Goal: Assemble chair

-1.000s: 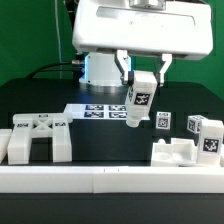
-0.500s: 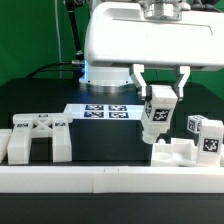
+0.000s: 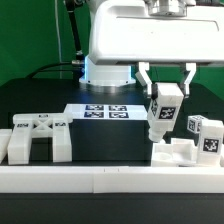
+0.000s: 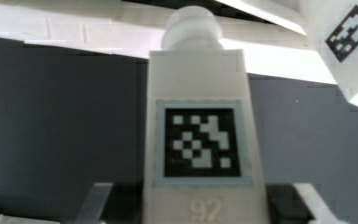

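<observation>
White leg (image 3: 162,118) is hanging right of centre, gripper (image 3: 166,91) clamping its top; lower it upright, slowly, onto the lower-right block (image 3: 182,156).

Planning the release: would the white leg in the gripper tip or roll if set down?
Probably rigid: the leg shows no bend or sag in the gripper. Tall and narrow, so on end it would likely tip. Its flat tagged side suggests it slides rather than rolls when pushed.

Robotics lab, tagged marker board (image 3: 100,110), green backdrop (image 3: 25,40)
</observation>
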Tool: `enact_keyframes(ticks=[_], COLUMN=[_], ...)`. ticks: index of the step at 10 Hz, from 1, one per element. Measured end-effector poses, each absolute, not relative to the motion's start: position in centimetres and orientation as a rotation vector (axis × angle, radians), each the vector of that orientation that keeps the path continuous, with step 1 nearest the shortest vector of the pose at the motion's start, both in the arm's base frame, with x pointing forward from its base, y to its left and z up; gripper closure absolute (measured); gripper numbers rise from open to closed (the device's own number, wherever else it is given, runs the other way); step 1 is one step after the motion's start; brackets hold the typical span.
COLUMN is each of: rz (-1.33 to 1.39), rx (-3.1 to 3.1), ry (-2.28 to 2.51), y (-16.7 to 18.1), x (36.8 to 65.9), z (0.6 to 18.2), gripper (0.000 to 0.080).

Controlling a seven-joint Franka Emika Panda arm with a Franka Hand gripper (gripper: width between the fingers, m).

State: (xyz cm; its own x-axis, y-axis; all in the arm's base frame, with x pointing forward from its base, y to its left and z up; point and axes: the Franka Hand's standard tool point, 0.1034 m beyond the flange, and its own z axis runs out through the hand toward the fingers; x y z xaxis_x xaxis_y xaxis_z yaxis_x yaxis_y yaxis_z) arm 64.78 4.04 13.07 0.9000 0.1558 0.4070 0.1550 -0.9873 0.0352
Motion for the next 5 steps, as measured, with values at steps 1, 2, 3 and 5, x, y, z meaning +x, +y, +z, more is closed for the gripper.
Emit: enact_keyframes(ticks=[1,2,3,5], rz=[0.65,0.652,0.63,0.566], rx=[3.061,3.07,3.083,3.117], ry=[0.249,0.192,0.17,0.155], y=[4.0,3.3,3.3,3.5], x=[64.7,64.0,63.7,63.5], z=[12.9,12.1,11.9,12.2], gripper=[0.0508,0.0508,0.0508,0.0508])
